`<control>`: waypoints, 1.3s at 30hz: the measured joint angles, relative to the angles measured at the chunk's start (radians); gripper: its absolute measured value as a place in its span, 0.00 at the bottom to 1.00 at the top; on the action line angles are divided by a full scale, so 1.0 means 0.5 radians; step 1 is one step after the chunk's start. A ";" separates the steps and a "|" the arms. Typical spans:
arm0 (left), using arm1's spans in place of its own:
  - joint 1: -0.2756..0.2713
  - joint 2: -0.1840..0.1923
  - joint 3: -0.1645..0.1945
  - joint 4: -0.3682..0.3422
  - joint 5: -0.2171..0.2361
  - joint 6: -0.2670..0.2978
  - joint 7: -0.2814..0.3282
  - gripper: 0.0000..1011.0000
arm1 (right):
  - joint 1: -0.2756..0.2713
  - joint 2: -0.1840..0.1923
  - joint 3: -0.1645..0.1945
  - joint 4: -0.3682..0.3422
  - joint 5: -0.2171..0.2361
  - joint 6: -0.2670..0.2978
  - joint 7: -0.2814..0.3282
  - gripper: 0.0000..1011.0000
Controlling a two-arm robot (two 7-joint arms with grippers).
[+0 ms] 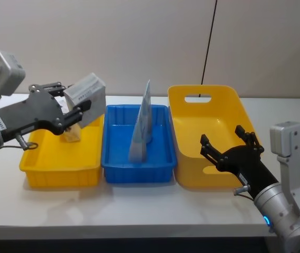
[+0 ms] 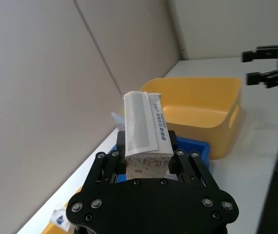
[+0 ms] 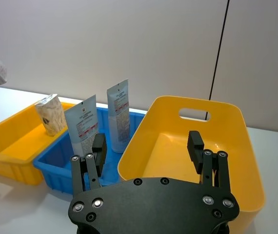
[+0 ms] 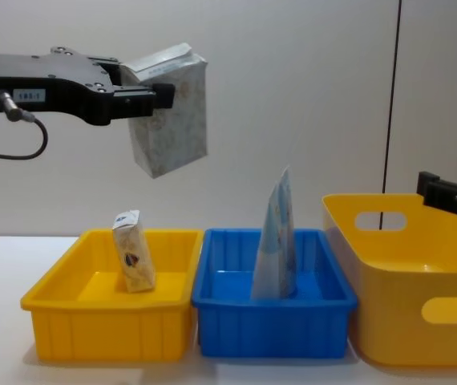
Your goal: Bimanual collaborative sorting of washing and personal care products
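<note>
My left gripper point(image 1: 75, 105) is shut on a silver-grey soft pack point(image 1: 86, 89) and holds it in the air, tilted, above the inner end of the left yellow bin point(image 1: 60, 164). The chest view shows the pack point(image 4: 168, 112) well above that bin point(image 4: 108, 325). In the left wrist view the pack point(image 2: 143, 127) stands clamped between the fingers point(image 2: 121, 146). A small tan pack point(image 4: 133, 261) stands in the left yellow bin. Two pale blue pouches point(image 3: 80, 129) point(image 3: 118, 113) stand upright in the blue bin point(image 1: 137, 171). My right gripper point(image 1: 229, 146) hovers open and holds nothing, at the near rim of the large yellow bin point(image 1: 192, 124).
The three bins stand side by side on a white table point(image 1: 139, 205), with a plain wall close behind. The large yellow bin point(image 3: 236, 146) holds nothing that I can see. Bare table lies in front of the bins.
</note>
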 joint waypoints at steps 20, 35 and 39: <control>-0.131 -0.100 0.184 0.170 -0.052 -0.234 -0.225 0.41 | 0.000 0.000 0.000 0.000 0.000 0.000 0.000 0.99; -0.113 -0.068 0.228 0.161 -0.062 -0.334 -0.271 0.41 | 0.000 0.000 0.000 0.000 0.000 0.000 0.000 0.99; -0.103 -0.032 0.224 0.161 -0.084 -0.364 -0.305 0.41 | 0.000 0.000 0.000 0.000 0.000 0.000 0.000 0.99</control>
